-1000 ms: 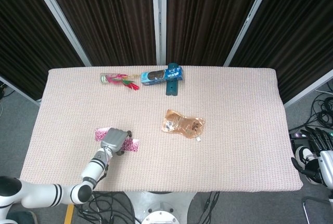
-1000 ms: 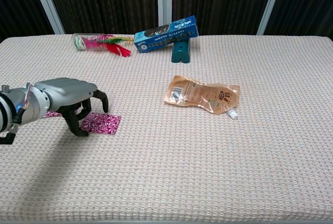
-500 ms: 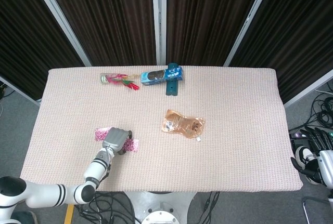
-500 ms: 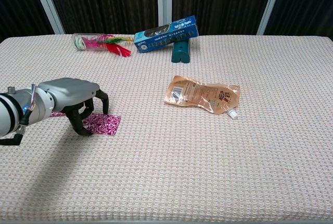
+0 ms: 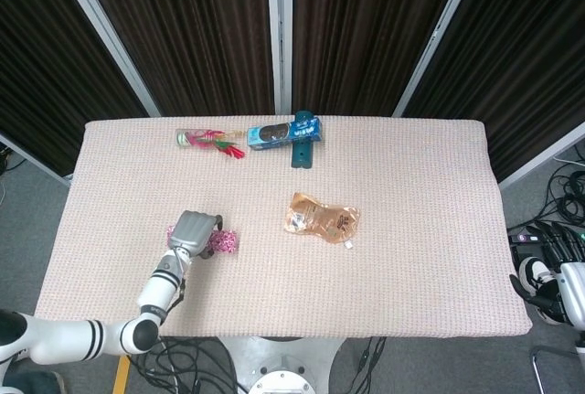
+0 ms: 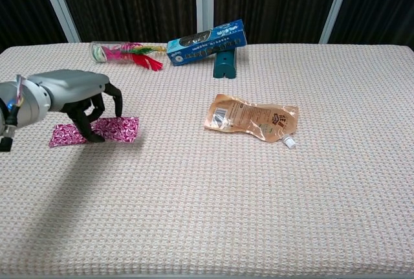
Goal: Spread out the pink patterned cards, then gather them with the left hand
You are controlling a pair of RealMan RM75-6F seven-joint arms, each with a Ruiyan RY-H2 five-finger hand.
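Pink patterned cards (image 5: 222, 243) are held near the bench's (image 5: 411, 229) front-left part in the head view, mostly hidden under the left hand (image 5: 192, 232), which has shifted left since a second ago, lifting the cards. A clear tube (image 5: 196, 138) holding red and green feathers lies at the far edge beside a blue box (image 5: 283, 133); a tan pouch (image 5: 321, 218) lies mid-bench, well apart. The right hand (image 5: 555, 257) hangs off the bench's right end with dark fingers apart, holding nothing. In the chest view, the left hand (image 6: 71, 94) arches over the cards (image 6: 119, 129), its fingers (image 6: 90, 133) spread and gripping them.
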